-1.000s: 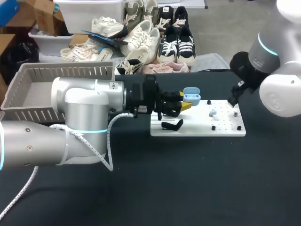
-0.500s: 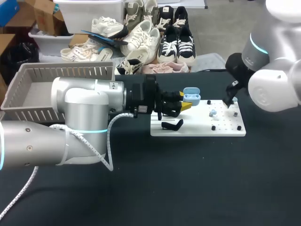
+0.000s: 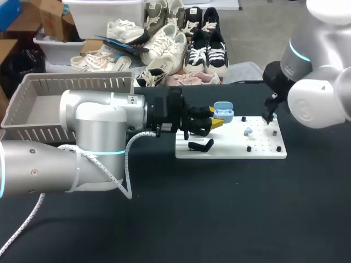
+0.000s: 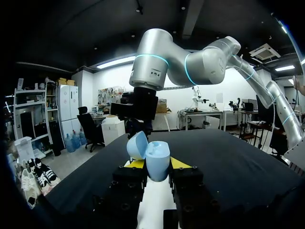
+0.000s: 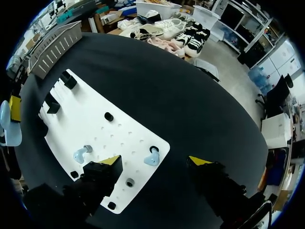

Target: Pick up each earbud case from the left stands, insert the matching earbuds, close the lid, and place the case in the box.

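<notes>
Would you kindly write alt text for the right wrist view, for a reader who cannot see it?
The open right gripper hovers over a white pegboard, with a light blue earbud on the board below the gap between its fingers. A second earbud lies on the board nearby.

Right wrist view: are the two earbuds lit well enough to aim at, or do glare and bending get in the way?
Right wrist view: the earbud ahead of the open right gripper and the other earbud show plainly on the evenly lit white board, no glare; the board's straight edges bow, and the fingers are dark below their yellow tips. Head view: both are mere specks.
</notes>
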`<state>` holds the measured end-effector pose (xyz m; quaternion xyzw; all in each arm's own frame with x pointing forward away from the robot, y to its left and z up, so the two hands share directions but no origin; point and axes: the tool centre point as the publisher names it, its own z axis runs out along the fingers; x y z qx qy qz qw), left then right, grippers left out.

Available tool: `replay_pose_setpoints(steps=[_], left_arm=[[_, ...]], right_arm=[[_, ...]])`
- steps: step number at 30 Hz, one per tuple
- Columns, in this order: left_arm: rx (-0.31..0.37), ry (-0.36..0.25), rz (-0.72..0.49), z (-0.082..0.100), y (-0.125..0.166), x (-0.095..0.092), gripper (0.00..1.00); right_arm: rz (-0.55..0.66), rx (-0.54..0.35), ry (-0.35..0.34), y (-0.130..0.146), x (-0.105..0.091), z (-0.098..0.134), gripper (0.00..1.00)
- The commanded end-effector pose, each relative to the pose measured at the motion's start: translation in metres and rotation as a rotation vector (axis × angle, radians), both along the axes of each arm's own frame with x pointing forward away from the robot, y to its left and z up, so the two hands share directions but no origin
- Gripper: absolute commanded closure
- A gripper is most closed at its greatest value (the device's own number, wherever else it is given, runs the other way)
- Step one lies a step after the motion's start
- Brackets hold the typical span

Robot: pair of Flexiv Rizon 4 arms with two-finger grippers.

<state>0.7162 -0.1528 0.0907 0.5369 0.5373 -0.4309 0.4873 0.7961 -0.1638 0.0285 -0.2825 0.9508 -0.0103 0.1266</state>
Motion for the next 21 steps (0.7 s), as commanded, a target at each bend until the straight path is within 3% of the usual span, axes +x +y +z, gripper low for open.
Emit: replay_pose_setpoints(steps=[1,5,8,11,16,21], left_arm=[[-0.001,-0.002,0.006,-0.0002,-0.0001,-0.0015,1.0],[-0.001,-0.002,0.006,-0.0002,-0.0001,-0.0015,1.0],[-0.001,-0.002,0.006,-0.0002,-0.0001,-0.0015,1.0],[-0.001,-0.002,0.006,-0.0002,-0.0001,-0.0015,1.0],[-0.001,-0.002,0.006,-0.0002,-0.0001,-0.0015,1.0],[-0.001,-0.002,0.006,-0.0002,-0.0001,-0.0015,1.0]], right_arm=[[-0.011,-0.002,-0.001,0.001,-0.0029,0.0,0.14],[-0.026,-0.005,0.001,0.0008,-0.0033,-0.0008,0.2],[-0.029,-0.007,0.001,-0.0003,-0.0035,-0.0009,0.32],[-0.022,-0.03,0.008,0.0002,-0.0043,0.0004,0.36],[-0.017,-0.037,0.008,0.0002,-0.0035,0.0001,0.5],[-0.012,-0.039,0.011,-0.0001,-0.0029,-0.0003,0.51]])
